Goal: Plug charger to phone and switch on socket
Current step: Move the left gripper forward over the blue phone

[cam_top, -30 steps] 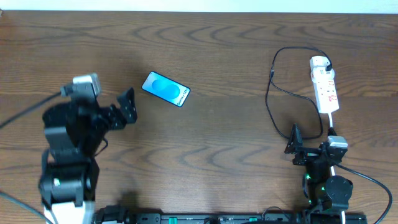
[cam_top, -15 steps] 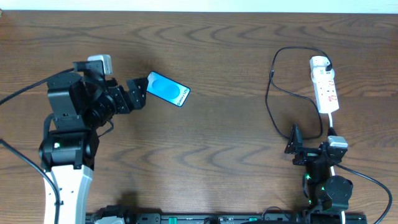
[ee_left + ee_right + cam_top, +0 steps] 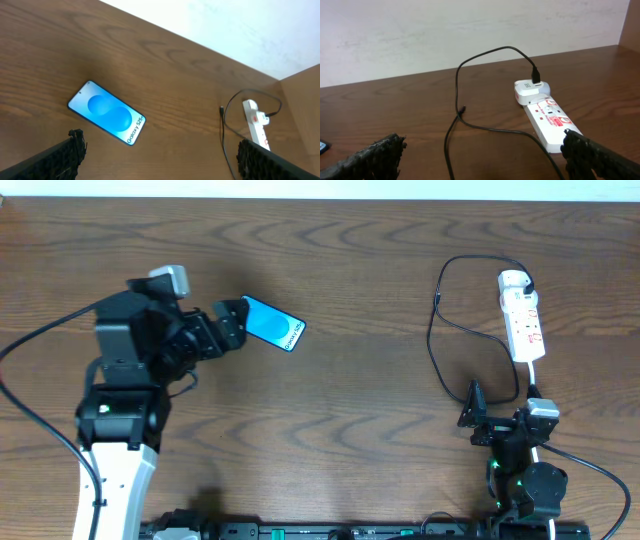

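Brown wood table (image 3: 370,400). Phone (image 3: 272,326) lies left of centre; left gripper (image 3: 236,325) at its end, jaws wide. Right gripper (image 3: 481,147) wide too, near charger (image 3: 457,90), socket (image 3: 547,117) beyond. We'd square the jaws across the phone's long edges, leaving both ends free.

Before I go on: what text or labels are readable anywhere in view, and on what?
"Galaxy S25+": dark print on the blue screen of the phone, near one short end.
Red markings on the socket: too blurred to read.
Dark mark on the white plug at its end: unreadable.
No other text visible.
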`<action>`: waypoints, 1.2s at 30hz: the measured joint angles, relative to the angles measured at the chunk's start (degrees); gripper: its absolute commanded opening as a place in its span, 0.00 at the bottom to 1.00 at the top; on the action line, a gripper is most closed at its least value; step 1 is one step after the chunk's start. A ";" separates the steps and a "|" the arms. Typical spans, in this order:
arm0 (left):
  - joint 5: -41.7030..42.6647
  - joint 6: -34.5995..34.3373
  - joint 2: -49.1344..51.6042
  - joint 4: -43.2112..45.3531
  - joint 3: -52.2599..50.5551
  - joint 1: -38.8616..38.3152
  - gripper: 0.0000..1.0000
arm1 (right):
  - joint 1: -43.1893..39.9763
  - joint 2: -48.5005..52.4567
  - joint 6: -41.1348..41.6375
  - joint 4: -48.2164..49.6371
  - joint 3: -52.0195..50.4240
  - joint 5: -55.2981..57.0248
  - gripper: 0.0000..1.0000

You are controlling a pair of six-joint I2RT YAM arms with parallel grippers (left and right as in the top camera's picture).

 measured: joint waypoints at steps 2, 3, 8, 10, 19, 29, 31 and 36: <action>-2.86 -0.76 0.22 -0.02 0.15 -2.84 0.99 | 0.00 0.00 0.00 0.00 0.00 0.00 0.99; -4.59 -1.31 0.52 -0.09 0.48 -4.33 0.99 | 0.00 0.00 0.00 0.00 0.00 0.00 0.99; -13.84 -4.37 4.63 -1.22 5.11 -10.95 0.99 | 0.00 0.00 0.00 0.00 0.00 0.00 0.99; -17.73 -5.81 7.65 -4.02 8.79 -13.07 0.99 | 0.00 0.00 0.02 0.00 0.00 0.00 0.99; -31.43 -14.03 27.82 -21.73 31.06 -17.03 0.99 | 0.00 0.00 0.00 0.00 0.00 0.00 0.99; -33.90 -24.87 44.09 -28.44 45.27 -16.96 0.99 | 0.00 0.00 0.00 0.00 0.00 0.00 0.99; -34.12 -26.03 45.68 -28.48 45.27 -16.96 0.99 | 0.00 0.00 0.00 0.00 0.00 0.00 0.99; -34.69 -26.71 48.37 -29.33 45.27 -16.96 1.00 | 0.00 0.00 0.00 0.00 0.00 0.00 0.99</action>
